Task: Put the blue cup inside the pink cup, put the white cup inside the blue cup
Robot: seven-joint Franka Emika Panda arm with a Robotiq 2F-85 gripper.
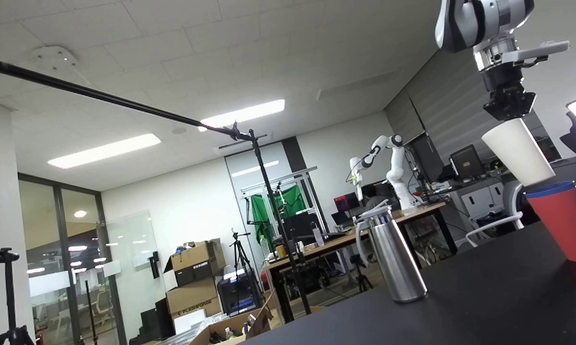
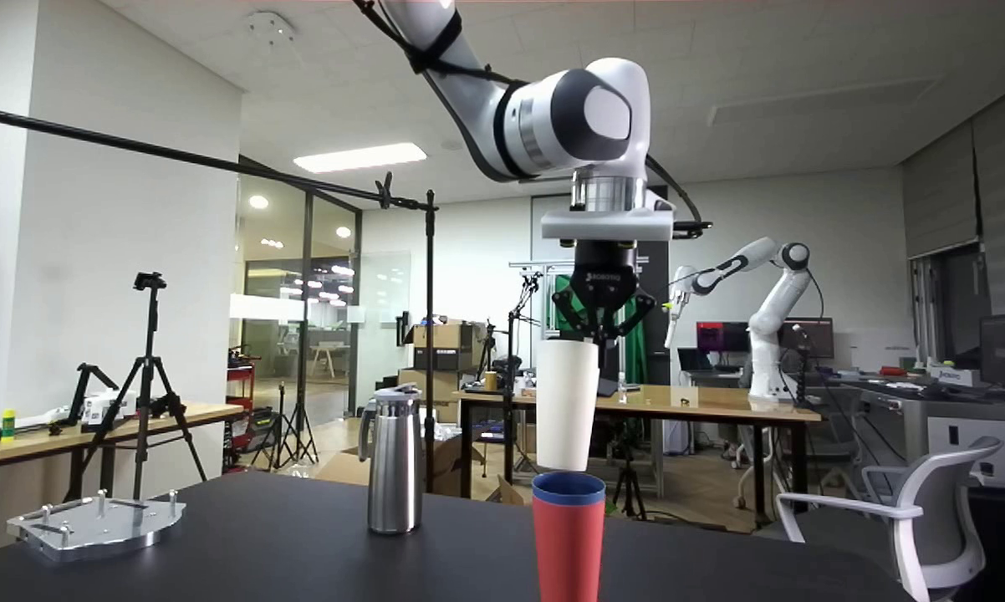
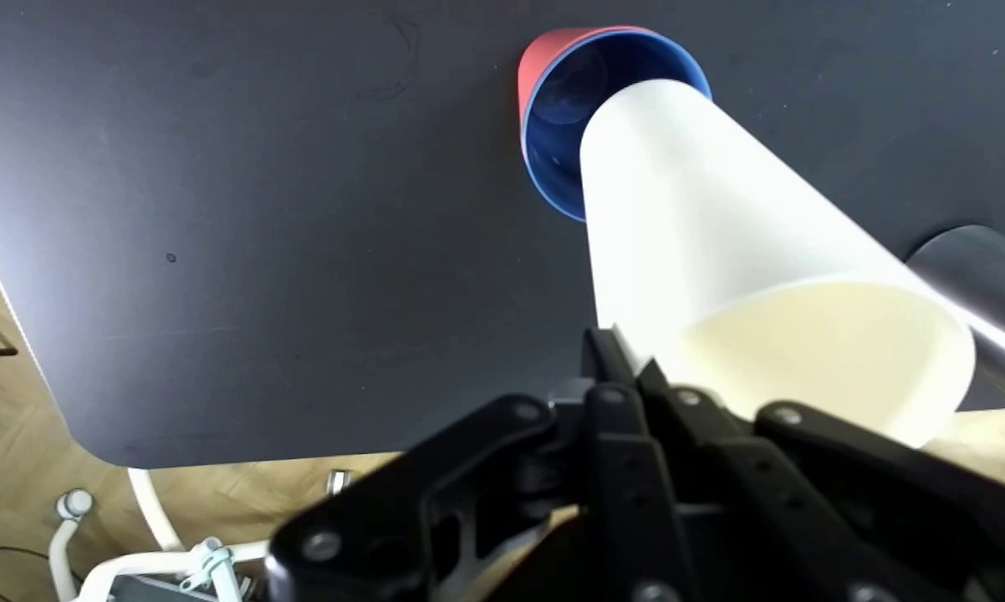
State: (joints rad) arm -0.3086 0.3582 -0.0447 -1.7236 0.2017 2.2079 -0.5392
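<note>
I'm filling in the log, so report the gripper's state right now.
Gripper: closed, holding the white cup by its rim.

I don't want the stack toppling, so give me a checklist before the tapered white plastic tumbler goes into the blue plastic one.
Tapered white plastic tumbler held: ok, jaws closed on its wall near the rim.
Smooth blue plastic tumbler nested inside coral-red plastic tumbler: ok.
White tumbler inside blue tumbler: not ok, its base hangs above.
White tumbler upright: not ok, appears tilted relative to the stack.
White base centred over blue mouth: ok, roughly.
Shiny steel handled jug apart from the stack: ok.
</note>
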